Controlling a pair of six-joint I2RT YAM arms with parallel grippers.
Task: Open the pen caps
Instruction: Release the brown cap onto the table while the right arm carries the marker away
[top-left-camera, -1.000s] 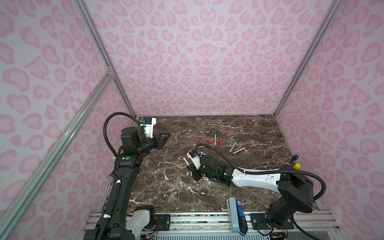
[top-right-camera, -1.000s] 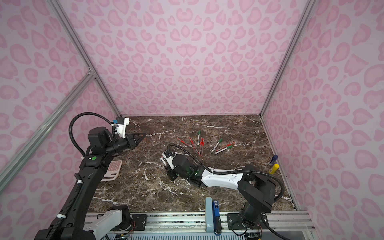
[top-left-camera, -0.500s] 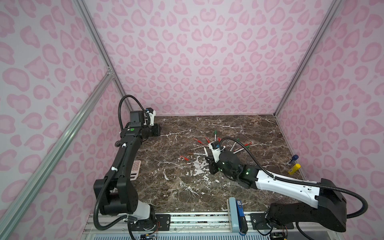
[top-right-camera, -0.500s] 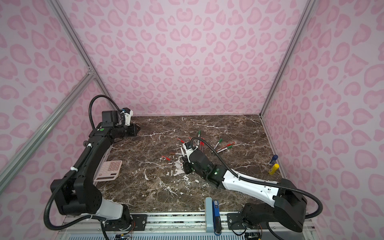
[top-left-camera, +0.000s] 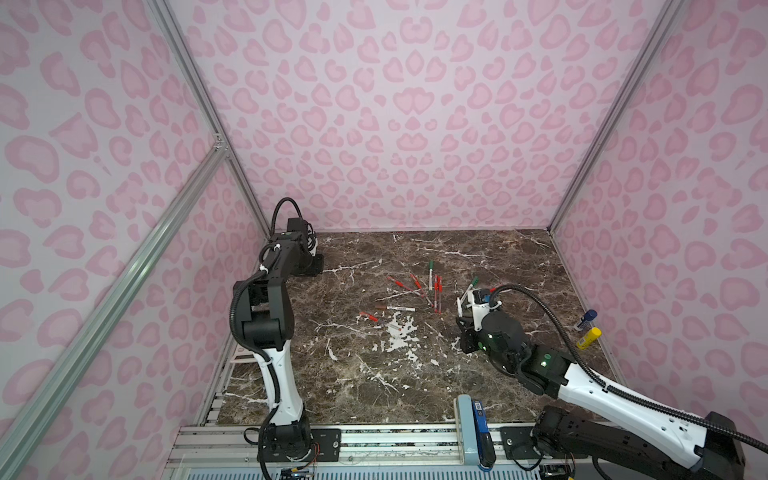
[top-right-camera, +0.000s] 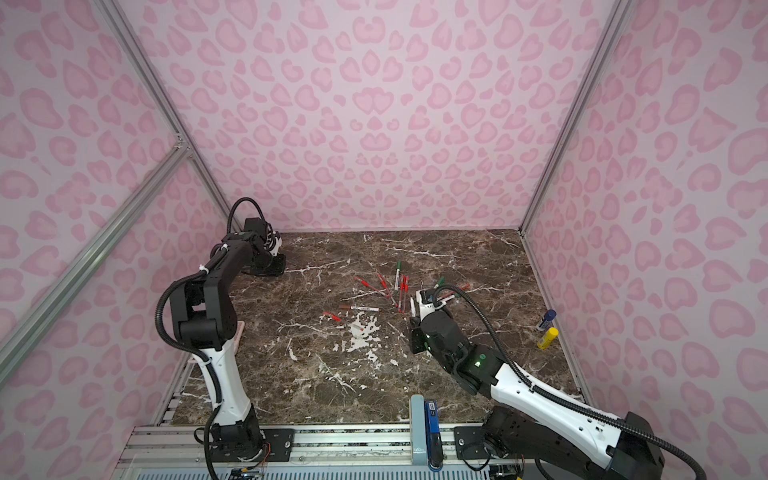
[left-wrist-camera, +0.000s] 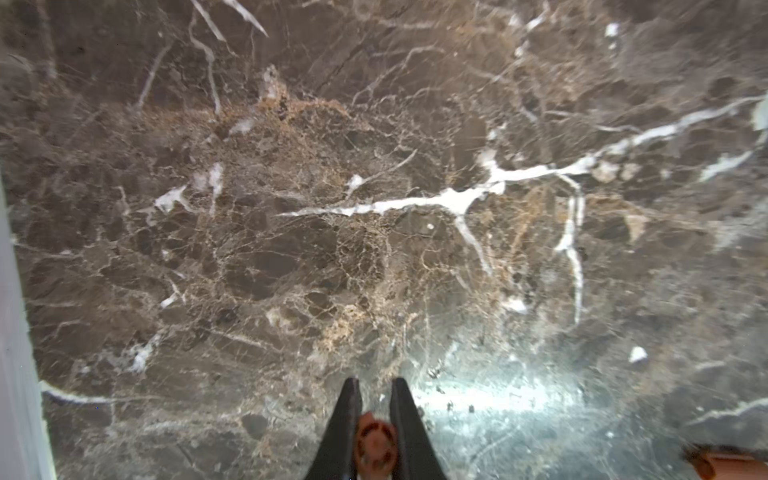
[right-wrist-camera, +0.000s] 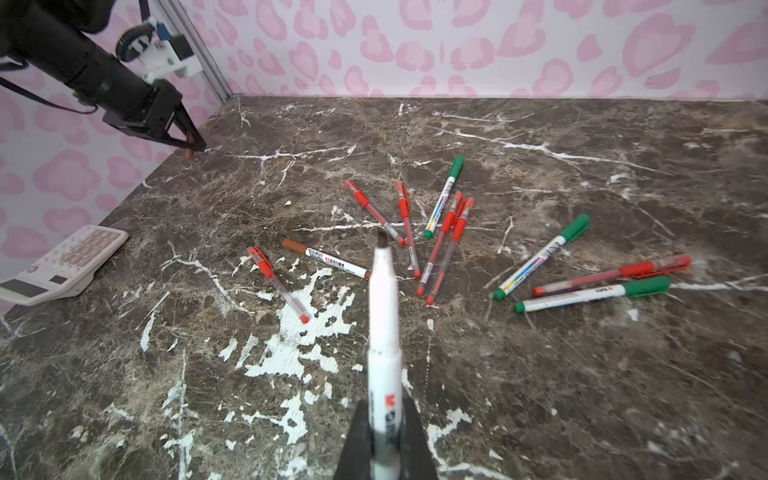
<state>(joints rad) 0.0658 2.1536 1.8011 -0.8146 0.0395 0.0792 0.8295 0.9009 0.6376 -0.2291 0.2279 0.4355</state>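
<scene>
Uncapping looks done: left fingers (left-wrist-camera: 343, 419) pinch the brown cap (left-wrist-camera: 376, 444), right fingers (right-wrist-camera: 411, 440) pinch the bared white marker (right-wrist-camera: 384, 332); next, set both on the counter (right-wrist-camera: 540, 374).

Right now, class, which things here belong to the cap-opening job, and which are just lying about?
Job: capped pens; uncapped white pen in right gripper; brown cap in left gripper.
Lying about: calculator; blue-capped tube; yellow tube.
</scene>
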